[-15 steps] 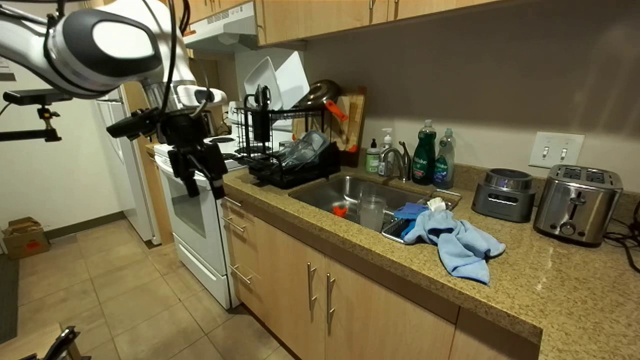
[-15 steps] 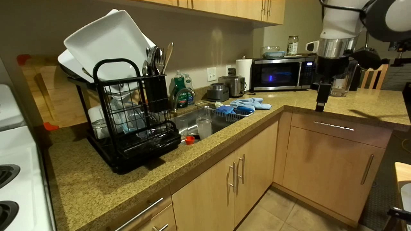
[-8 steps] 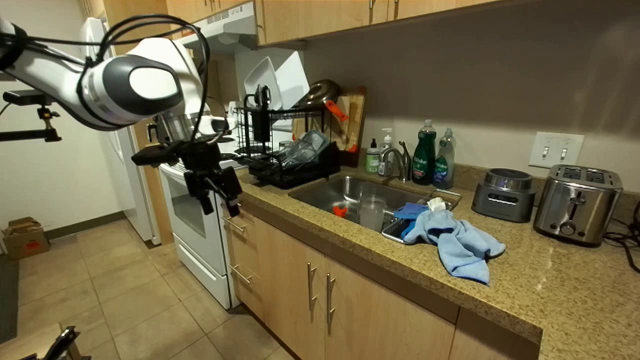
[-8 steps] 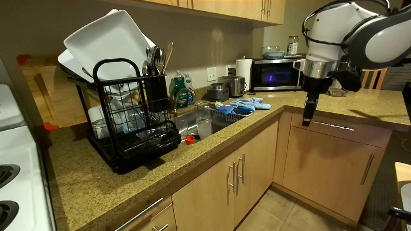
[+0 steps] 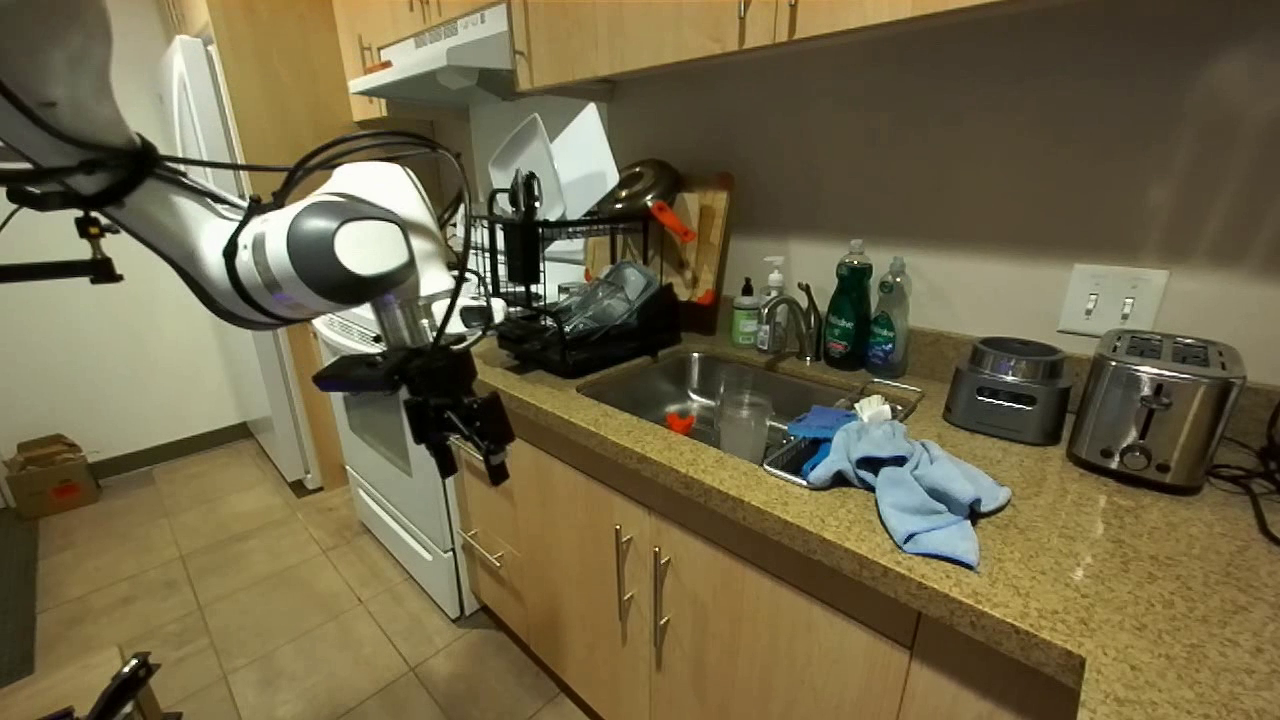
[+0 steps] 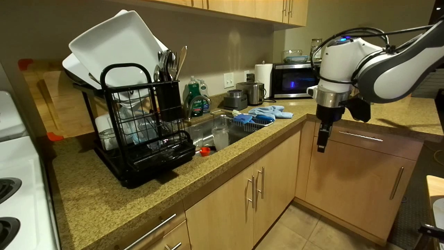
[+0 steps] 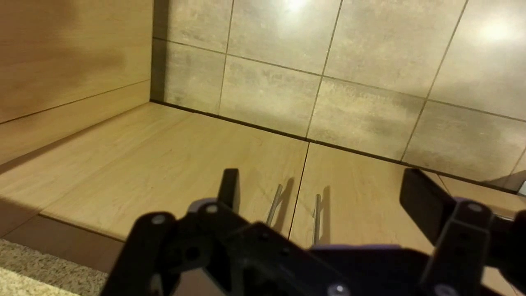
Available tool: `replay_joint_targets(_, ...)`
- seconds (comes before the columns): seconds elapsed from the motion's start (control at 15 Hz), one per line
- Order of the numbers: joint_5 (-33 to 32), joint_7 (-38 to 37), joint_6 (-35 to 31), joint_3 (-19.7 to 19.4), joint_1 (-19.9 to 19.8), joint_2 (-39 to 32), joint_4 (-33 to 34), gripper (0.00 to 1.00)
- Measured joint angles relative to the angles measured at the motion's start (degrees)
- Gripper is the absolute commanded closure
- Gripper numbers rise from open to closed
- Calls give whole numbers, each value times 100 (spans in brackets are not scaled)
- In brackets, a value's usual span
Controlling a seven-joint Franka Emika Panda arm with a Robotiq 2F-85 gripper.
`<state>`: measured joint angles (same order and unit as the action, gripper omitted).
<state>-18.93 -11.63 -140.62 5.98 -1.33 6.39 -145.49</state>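
End effector [image 7: 324, 193]: fingers [image 7: 423, 203] spread, nothing pinched; pointing down, well apart from two bar handles [image 7: 274, 205] seen between the fingers in the wrist view. Handles mounted beside the seam of paired cabinet doors [image 7: 185, 160], presumably for opening from the middle.

Dish rack [image 6: 137, 175], black, on the table [image 6: 90, 208]: white plates [image 6: 114, 48] leaned on the upper tier, probably for draining; cutlery holder [image 6: 169, 100] at the side, filled with forks and spoons [image 6: 171, 66]; clear vessels [image 5: 635, 285] below, outlines too tangled to tell.

Sink [image 5: 640, 390]: two clear cups [image 6: 221, 139], one small red cup [image 6: 205, 151].

Wire basket [image 6: 252, 126] at the sink edge: blue sponge [image 6: 243, 118], other contents uncertain.

Pale blue towel [image 5: 920, 480] partly at the basket, partly on the table, perhaps spread for drying.

Green soap bottle [image 5: 850, 310] behind the sink, near the tap [image 5: 808, 345], likely for easy reach.
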Motion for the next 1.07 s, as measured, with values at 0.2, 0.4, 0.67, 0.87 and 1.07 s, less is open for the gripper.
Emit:
replay_joint_targets(0.2, -215, -149, -172, -146, -3, -479, 216, 0)
replay_joint_targets(0.4, -286, -205, -243, -303, 9, -972, 531, 0)
replay_joint_targets(0.67, -286, -205, -382, -494, 92, -1637, 988, 0)
replay_joint_targets(0.87, -286, -205, -514, -639, 240, -2124, 1307, 0)
replay_joint_targets(1.07, -294, -205, -686, -782, 440, -2601, 1610, 0)
